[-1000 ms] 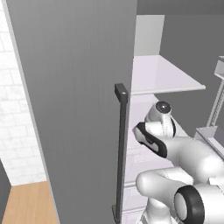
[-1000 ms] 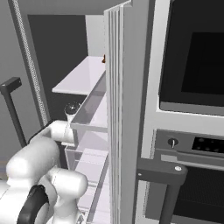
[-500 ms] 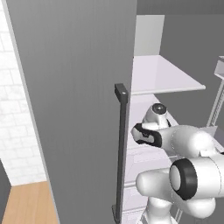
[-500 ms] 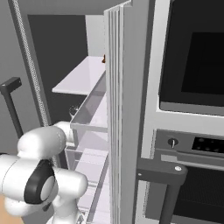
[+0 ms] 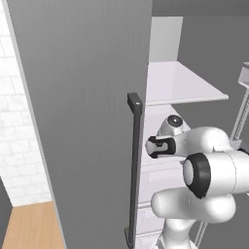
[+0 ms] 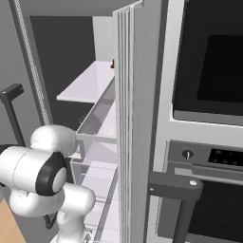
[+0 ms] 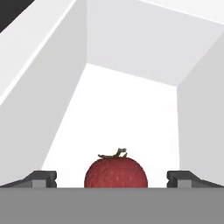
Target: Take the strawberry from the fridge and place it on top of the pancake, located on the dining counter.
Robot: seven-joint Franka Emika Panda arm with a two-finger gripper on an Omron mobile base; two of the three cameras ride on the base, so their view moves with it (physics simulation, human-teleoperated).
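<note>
The strawberry [image 7: 116, 171], red with a small green stalk, lies on a white shelf floor inside the fridge [image 5: 87, 97], right in front of the hand camera. My gripper [image 7: 113, 179] is open, its two dark fingertips [image 7: 43, 178] standing wide apart on either side of the berry without touching it. In the left base view my arm [image 5: 194, 146] reaches past the open grey door into the compartment under the white shelf [image 5: 180, 85]. The pancake and the dining counter are out of view.
The open door's dark bar handle [image 5: 133, 160] stands just left of my wrist. White walls close in on both sides of the berry. The other fridge door's edge [image 6: 130, 118] and the black-fronted wall oven [image 6: 209, 71] are to the right. A small dark object [image 6: 113, 63] sits on the upper shelf.
My arm has folded up and pushed the hand further into the fridge under the shelf; the elbow joint has risen into the foreground. The fridge and its doors have not moved.
</note>
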